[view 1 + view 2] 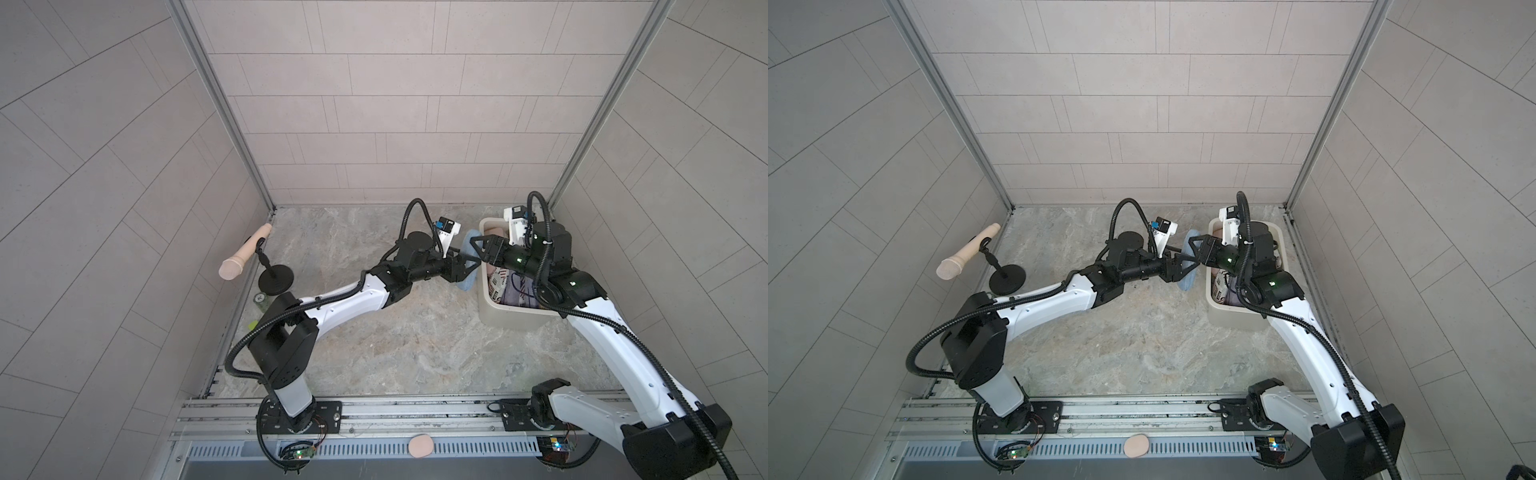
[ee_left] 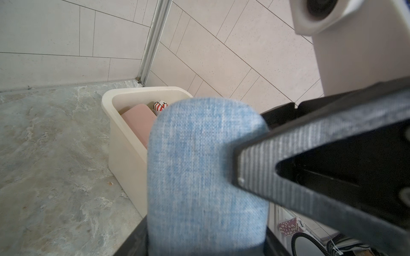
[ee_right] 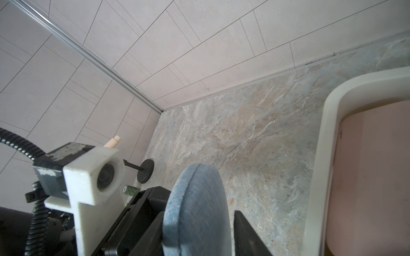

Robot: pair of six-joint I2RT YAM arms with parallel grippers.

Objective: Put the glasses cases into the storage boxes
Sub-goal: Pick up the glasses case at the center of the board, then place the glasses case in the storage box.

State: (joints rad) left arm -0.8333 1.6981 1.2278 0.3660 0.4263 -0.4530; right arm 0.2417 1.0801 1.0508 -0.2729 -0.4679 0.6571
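Both arms crowd the overhead lens: the left arm (image 1: 345, 295) and the right arm (image 1: 615, 345) reach in from the rail until their jaws meet at one spot. Beneath them spreads the stone-patterned tabletop (image 1: 415, 345). On the robot's right side of it sits the cream storage box (image 1: 507, 318), with a pink case (image 2: 139, 124) and a striped case (image 2: 160, 106) already inside.

We find the blue case (image 1: 466, 283) not yet in the box. It appears to be held above the tabletop, just outside the box's long wall. In both top views its long axis runs roughly parallel to that wall.

The left jaws are clenched on the blue case, which stands up from between them in the left wrist view. The right jaws straddle the same case from the box side. In the right wrist view a sliver of tabletop shows between one jaw and the fabric, so we cannot tell whether they are pressing on it.

We judge this to be a handover. The box lies on the right arm's side of the case, and the right arm is the nearer one, already reaching across the box. The coming move is probably a short sideways carry over the rim, with the long axis kept along the box.
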